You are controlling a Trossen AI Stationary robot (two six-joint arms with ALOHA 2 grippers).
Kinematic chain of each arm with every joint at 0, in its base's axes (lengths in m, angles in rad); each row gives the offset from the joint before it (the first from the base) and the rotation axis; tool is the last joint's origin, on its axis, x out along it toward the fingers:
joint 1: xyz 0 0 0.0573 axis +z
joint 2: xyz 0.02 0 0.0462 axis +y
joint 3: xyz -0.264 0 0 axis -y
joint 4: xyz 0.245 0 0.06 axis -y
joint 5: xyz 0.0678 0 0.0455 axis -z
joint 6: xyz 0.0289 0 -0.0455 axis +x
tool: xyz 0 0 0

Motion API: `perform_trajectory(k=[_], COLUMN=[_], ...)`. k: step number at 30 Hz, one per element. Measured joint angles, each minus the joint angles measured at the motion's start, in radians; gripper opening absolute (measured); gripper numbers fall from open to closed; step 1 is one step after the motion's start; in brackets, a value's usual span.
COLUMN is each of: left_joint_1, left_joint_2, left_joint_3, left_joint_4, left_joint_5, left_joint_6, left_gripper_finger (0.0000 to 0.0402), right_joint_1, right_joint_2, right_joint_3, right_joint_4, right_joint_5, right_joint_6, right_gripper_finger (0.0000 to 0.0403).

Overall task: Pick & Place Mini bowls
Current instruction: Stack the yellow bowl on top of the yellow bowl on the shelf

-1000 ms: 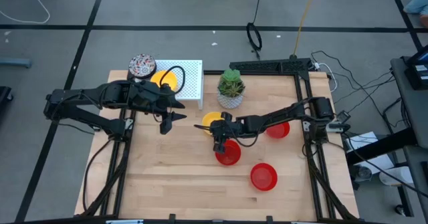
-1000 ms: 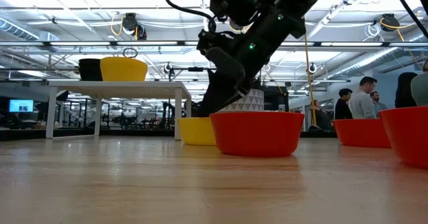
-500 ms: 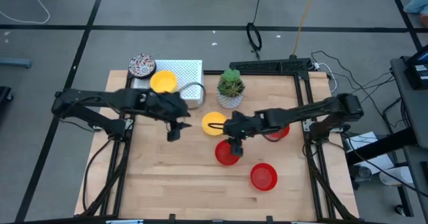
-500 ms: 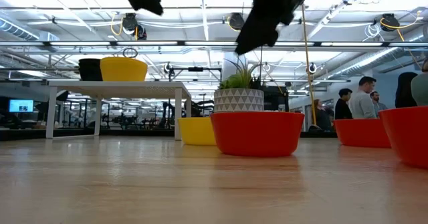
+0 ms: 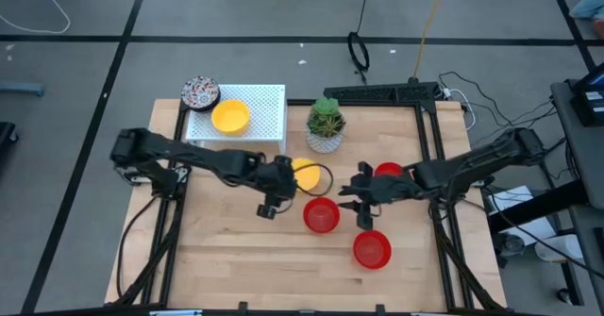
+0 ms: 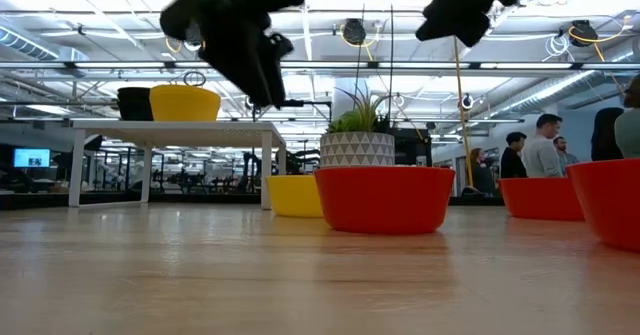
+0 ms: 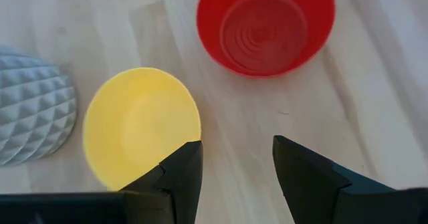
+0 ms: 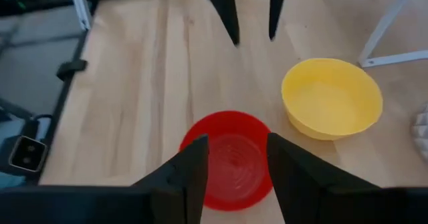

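Note:
On the table stand a yellow mini bowl (image 5: 304, 173) (image 7: 142, 127) and three red mini bowls (image 5: 321, 215) (image 5: 372, 249) (image 5: 389, 171), all resting on their bases. A second yellow bowl (image 5: 230, 117) and a patterned bowl (image 5: 200, 92) sit up on the white rack (image 5: 264, 104). My left gripper (image 5: 267, 206) (image 7: 237, 144) is open, hovering at the near left of the table's yellow bowl. My right gripper (image 5: 354, 203) (image 8: 237, 140) is open and raised, just right of the middle red bowl (image 8: 231, 158). Both hang well above the table in the low view.
A white pot with a green plant (image 5: 326, 123) stands just behind the yellow bowl. The rack fills the far left corner. The third red bowl is partly under my right arm. Bare wood lies along the near left of the table (image 5: 217, 259). People stand in the room beyond.
My left gripper has swung from beside the rack toward the right and the near edge, ending beside the table's yellow bowl. My right gripper has risen from the table's yellow bowl and drawn back toward the right. No bowl has shifted.

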Motion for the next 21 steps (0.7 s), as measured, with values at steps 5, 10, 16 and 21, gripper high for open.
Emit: perform_trajectory(k=[5, 10, 16, 21], left_joint_1=[0.019, 0.045, 0.092, 0.111], left_joint_2=[0.096, 0.175, 0.259, 0.294], left_joint_3=[0.0, 0.0, 0.001, 0.001], left_joint_4=[0.069, 0.113, 0.148, 0.138], left_joint_5=[0.0, 0.001, 0.001, -0.002], left_joint_6=[0.049, 0.087, 0.074, 0.055], left_gripper_finger=[0.0186, 0.0186, 0.0186, 0.0186], right_joint_1=[0.004, 0.004, 0.004, 0.004], right_joint_2=[-0.085, -0.153, -0.209, -0.221], right_joint_3=[-0.154, -0.261, -0.31, -0.31], right_joint_4=[0.166, 0.266, 0.321, 0.331], right_joint_5=[-0.003, -0.004, -0.006, -0.005], right_joint_6=[0.037, 0.043, 0.043, 0.043], right_gripper_finger=[0.014, 0.0141, 0.014, 0.014])
